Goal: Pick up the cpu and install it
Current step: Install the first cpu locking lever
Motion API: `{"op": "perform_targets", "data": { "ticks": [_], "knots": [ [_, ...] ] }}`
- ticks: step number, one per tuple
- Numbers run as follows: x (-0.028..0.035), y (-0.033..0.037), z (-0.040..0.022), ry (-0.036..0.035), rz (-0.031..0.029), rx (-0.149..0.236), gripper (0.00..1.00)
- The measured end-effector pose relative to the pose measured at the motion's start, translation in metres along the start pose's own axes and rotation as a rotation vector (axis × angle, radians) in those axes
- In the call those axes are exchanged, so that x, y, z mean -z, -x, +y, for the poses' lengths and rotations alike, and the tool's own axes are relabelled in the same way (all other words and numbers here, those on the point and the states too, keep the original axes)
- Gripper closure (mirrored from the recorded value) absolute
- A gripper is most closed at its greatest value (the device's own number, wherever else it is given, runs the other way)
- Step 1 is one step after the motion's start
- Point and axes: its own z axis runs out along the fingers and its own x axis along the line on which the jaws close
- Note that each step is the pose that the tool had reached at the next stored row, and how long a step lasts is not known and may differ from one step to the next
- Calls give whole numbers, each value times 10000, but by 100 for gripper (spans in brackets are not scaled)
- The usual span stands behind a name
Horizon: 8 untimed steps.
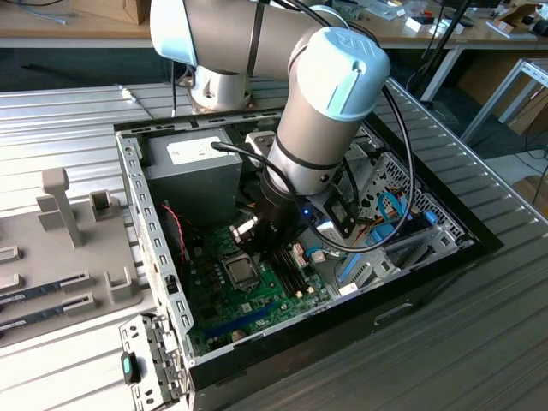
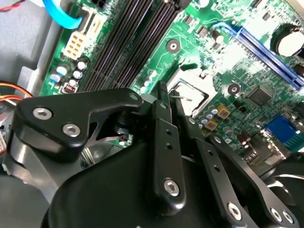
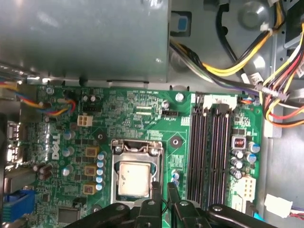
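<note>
The cpu [image 3: 134,179] is a small grey-silver square lying flat in the metal-framed socket [image 3: 136,145] on the green motherboard [image 3: 128,118]. In the exterior view the cpu [image 1: 241,272] sits mid-board inside the open computer case [image 1: 137,197]. My gripper [image 3: 163,188] hovers just above the board beside the socket, on its memory-slot side. Its black fingers [image 3: 155,191] stand almost together with nothing between them. In the second wrist view the gripper [image 2: 170,97] points down at the socket's edge, and the cpu [image 2: 192,92] shows bright beyond it.
A grey power-supply box [image 1: 193,171] fills the case's back corner. Black memory slots [image 3: 211,152] run beside the socket. Coloured cable bundles [image 3: 237,66] and a blue cable [image 2: 59,12] hang nearby. A grey fixture tray [image 1: 68,257] with memory sticks [image 1: 43,287] lies at the exterior view's left.
</note>
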Motion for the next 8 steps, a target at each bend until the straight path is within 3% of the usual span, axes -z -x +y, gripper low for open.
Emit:
{"op": "perform_targets", "data": {
  "ticks": [8],
  "knots": [
    [65, 0, 118, 12, -4, -9, 83]
  ]
}}
